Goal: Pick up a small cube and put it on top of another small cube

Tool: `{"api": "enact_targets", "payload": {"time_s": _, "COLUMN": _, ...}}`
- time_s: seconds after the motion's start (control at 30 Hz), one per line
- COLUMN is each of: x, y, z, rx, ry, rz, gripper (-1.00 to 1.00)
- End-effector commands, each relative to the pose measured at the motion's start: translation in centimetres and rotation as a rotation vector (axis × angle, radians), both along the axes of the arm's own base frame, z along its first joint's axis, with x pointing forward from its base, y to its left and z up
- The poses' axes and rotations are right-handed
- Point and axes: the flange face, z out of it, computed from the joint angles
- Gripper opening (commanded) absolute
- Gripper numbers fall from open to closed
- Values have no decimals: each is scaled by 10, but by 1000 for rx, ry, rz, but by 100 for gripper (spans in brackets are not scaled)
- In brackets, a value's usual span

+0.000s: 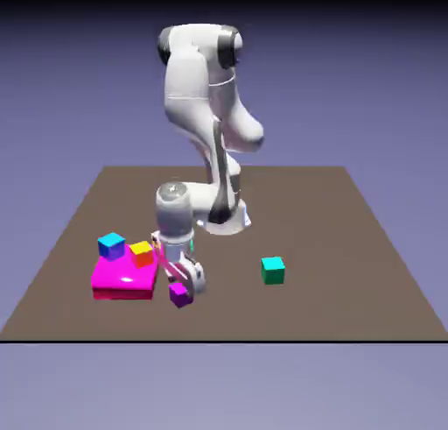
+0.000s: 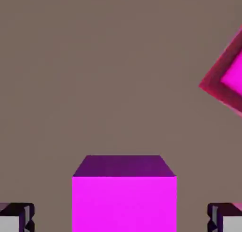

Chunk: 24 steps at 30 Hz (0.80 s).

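The small purple cube [image 1: 180, 294] rests on the brown table just right of the magenta slab. In the hand view the purple cube [image 2: 124, 193] fills the lower middle, standing between my two fingertips [image 2: 16, 218] with a clear gap on each side. My gripper [image 1: 186, 281] is low over the cube, open, jaws straddling it without touching. The teal cube [image 1: 273, 270] sits alone on the table toward the exterior view's right, well apart from the gripper.
A flat magenta slab [image 1: 118, 278] lies at the exterior view's left and carries a blue-topped cube [image 1: 111, 244] and an orange-and-yellow cube [image 1: 141, 252]. A corner of the slab [image 2: 227, 80] shows at the hand view's right edge.
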Motion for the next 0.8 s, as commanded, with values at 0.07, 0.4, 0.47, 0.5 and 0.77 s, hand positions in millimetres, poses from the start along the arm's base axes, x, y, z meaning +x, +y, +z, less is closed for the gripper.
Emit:
{"api": "enact_targets", "payload": {"time_s": 0.07, "x": 1, "y": 0, "z": 11, "rx": 1, "ry": 0, "rz": -1, "gripper": -100}}
{"api": "enact_targets", "payload": {"time_s": 0.4, "x": -13, "y": 118, "z": 101, "rx": 22, "ry": -9, "rz": 281, "gripper": -100}}
{"api": "enact_targets", "payload": {"time_s": 0.47, "x": -30, "y": 163, "z": 111, "rx": 23, "ry": -8, "rz": 402, "gripper": -100}}
{"api": "enact_targets", "payload": {"time_s": 0.5, "x": -41, "y": 183, "z": 115, "rx": 22, "ry": -7, "rz": 462, "gripper": -100}}
{"api": "enact_targets", "payload": {"time_s": 0.77, "x": -93, "y": 252, "z": 111, "rx": -5, "ry": 0, "rz": 704, "gripper": -100}}
